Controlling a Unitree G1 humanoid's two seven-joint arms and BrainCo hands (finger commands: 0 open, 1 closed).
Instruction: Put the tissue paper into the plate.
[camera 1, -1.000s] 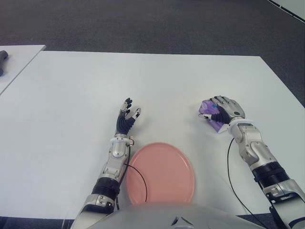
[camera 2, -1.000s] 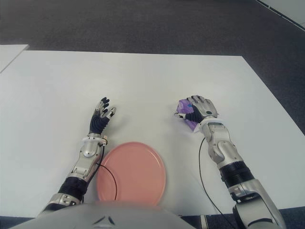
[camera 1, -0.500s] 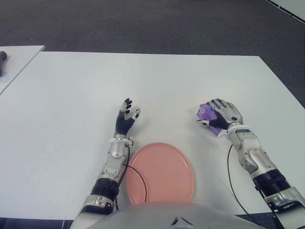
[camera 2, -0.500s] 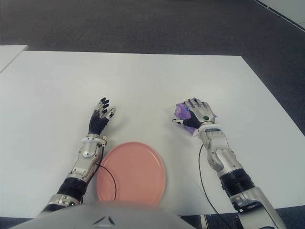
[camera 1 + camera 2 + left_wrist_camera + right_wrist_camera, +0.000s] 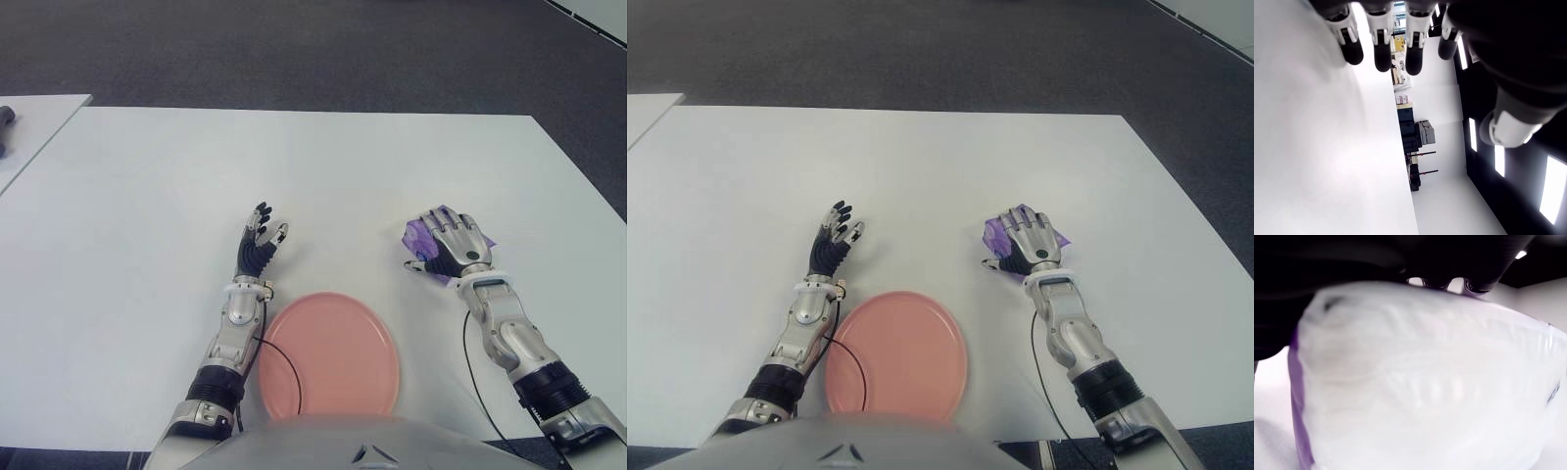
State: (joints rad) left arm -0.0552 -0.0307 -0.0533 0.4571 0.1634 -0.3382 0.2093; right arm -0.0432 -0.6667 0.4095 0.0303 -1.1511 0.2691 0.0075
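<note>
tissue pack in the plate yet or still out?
Out. The tissue pack sits under the right hand, whose fingers lie open over it, on the table right of the empty pink plate. The left hand shows left of the plate.

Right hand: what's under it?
Under the right hand, a purple-and-white plastic tissue pack, fingers spread over it, on the white table. The hand covers most of the pack. The round pink plate sits apart, empty.

Even overhead light falls bright on the white table (image 5: 147, 196), shadows faint. The right wrist view blurs the tissue pack (image 5: 1425, 382) pressed close.
</note>
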